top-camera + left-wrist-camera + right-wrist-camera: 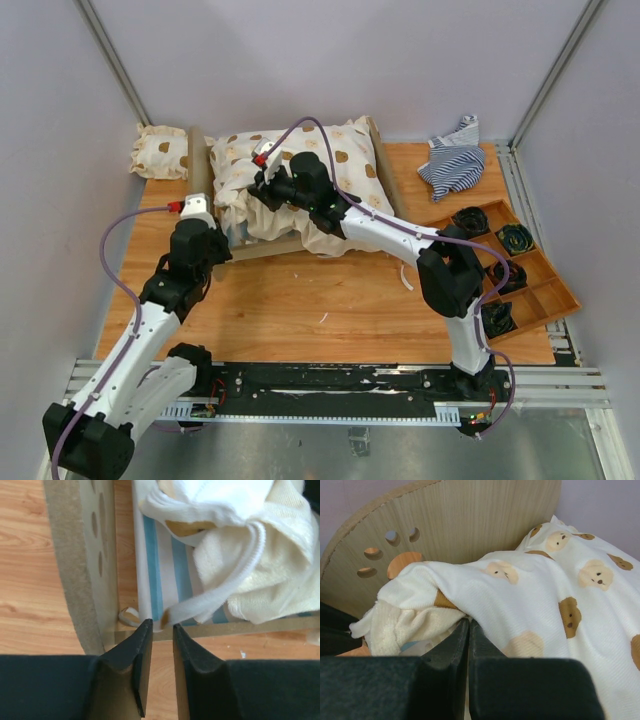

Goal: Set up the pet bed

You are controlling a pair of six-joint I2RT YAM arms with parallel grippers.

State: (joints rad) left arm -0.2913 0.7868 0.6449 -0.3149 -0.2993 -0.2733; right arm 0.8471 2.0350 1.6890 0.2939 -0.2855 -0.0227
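Note:
The pet bed (268,248) stands at the back of the table, with a rounded end board (197,165) on its left. A cream bear-print cushion (340,160) lies bunched on it. My right gripper (262,185) is over the cushion's left part. In the right wrist view that gripper (470,623) is shut at a fold of the cushion (545,595), in front of the end board (470,520). My left gripper (222,240) is at the bed's front left corner. Its jaws (161,626) stand a narrow gap apart. The cushion's white corner (210,600) reaches their tips over the striped base (155,565); a pinch does not show.
A small bear-print cushion (160,152) lies at the back left. A striped cloth (452,160) is crumpled at the back right. A compartmented wooden tray (548,296) with dark rolled items sits along the right edge. Bare wood lies in front of the bed.

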